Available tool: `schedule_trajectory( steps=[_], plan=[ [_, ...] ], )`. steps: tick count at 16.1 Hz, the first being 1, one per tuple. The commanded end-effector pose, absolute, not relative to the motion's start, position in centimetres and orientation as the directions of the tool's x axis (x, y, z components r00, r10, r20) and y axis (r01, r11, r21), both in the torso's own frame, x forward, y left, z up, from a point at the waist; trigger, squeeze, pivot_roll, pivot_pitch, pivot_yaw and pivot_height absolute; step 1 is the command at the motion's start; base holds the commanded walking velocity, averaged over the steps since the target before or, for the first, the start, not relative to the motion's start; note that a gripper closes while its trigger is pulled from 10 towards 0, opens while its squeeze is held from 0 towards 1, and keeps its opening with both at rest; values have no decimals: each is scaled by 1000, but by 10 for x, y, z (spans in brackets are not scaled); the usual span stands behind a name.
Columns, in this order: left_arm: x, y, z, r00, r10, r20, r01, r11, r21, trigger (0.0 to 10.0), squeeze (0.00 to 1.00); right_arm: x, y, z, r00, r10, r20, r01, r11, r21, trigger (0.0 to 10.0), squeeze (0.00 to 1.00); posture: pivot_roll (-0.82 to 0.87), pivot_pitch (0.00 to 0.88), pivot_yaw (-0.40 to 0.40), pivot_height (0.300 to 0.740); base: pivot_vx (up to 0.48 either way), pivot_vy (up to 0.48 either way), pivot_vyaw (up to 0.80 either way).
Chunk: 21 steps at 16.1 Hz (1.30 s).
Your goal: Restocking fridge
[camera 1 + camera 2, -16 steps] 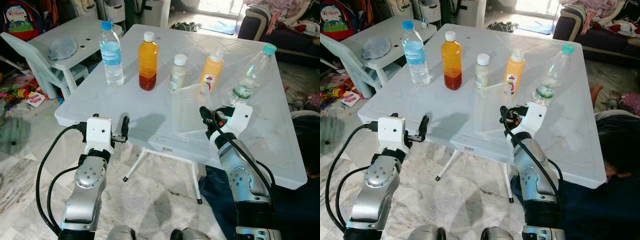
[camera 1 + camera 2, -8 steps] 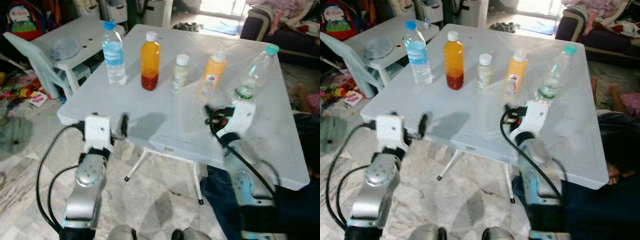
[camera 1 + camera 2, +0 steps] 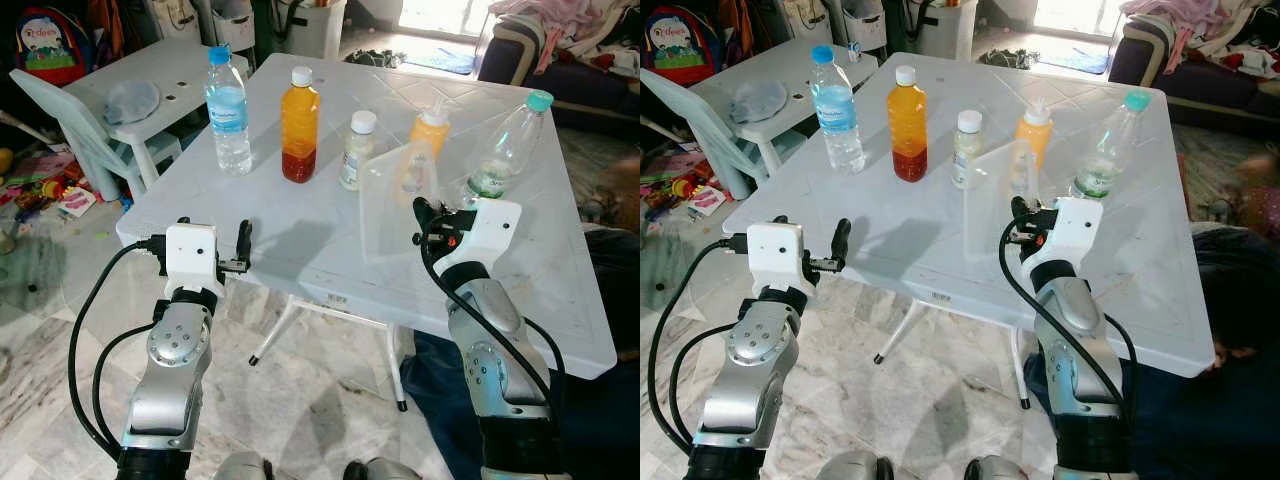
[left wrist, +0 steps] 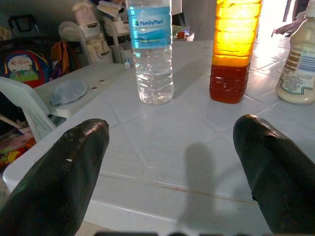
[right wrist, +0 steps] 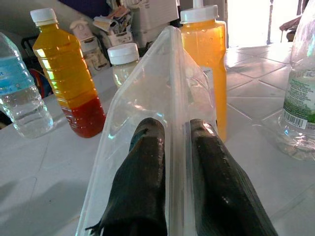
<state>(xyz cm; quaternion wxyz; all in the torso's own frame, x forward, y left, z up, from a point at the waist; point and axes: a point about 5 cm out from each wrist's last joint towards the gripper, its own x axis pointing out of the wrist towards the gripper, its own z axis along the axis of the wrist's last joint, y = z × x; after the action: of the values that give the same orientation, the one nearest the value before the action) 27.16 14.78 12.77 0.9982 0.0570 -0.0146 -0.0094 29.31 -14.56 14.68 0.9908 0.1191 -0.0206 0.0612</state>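
Table [image 3: 300, 225]: white plastic, tiled-pattern top; it carries five bottles in a loose row across its far half.
Water bottle [image 3: 227, 110]: clear, blue cap and blue label, upright at the robot's left end of the row.
Orange bottle [image 3: 298, 125]: white cap, orange liquid over a dark red layer, upright just beside the water bottle.
Small pale bottle [image 3: 354, 150]: white cap, upright, middle of the row.
Orange squeeze bottle [image 3: 1031, 135]: white nozzle cap, upright, partly seen through the clear tray.
Green-capped bottle [image 3: 505, 145]: clear, upright, at the right end of the row, near the right wrist housing.
Clear tray [image 3: 400, 200]: transparent plastic container, lifted and tilted on edge above the table in front of the squeeze bottle.
Right gripper [image 5: 176, 147]: its two black fingers are pressed on either side of the clear tray's wall, pinching it.
Left gripper [image 4: 170, 142]: held at the near table edge, facing the water bottle and orange bottle; fingers [image 4: 61, 172] spread wide, holding nothing.
Small side table [image 3: 150, 70]: white, beyond the table's left corner, with a grey cloth [image 3: 130, 98] on it.
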Motion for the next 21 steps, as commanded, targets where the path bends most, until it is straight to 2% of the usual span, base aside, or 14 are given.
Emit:
schedule_trajectory(
  steps=[1,2,3,8,9,12,18,21],
  plan=[
    [273,148,128,999,-11,30,7,992,124,10000,0,294,-144,155,987,131,97,-151,957,247,0,0,62,5,3,740,0,0,0],
    [273,148,128,999,-11,31,7,992,124,10000,0,294,-142,155,985,144,98,-164,957,239,3882,0,61,4,1,740,0,0,0],
    [274,148,128,999,-11,32,7,992,124,10000,0,294,-141,153,986,146,81,-162,957,239,10000,0,61,4,2,740,0,0,0],
    [275,147,128,999,-14,33,10,992,122,10000,0,295,-142,154,986,141,85,-158,957,242,10000,0,60,2,4,740,0,0,0],
    [275,146,128,999,-15,32,11,992,123,10000,0,294,-139,155,981,170,92,-185,964,190,10000,0,60,2,3,740,0,0,0],
    [274,146,127,999,-13,30,9,993,121,10000,0,292,-131,158,968,224,118,-240,960,145,10000,0,63,2,0,740,0,0,800],
    [271,151,122,1000,0,10,-1,993,116,10000,0,292,-124,155,952,280,121,-297,942,155,10000,0,69,0,-6,740,0,0,800],
    [269,150,119,1000,3,1,-3,993,115,10000,0,290,-119,151,947,300,113,-316,934,166,10000,0,74,0,-6,740,0,220,800]
  ],
)
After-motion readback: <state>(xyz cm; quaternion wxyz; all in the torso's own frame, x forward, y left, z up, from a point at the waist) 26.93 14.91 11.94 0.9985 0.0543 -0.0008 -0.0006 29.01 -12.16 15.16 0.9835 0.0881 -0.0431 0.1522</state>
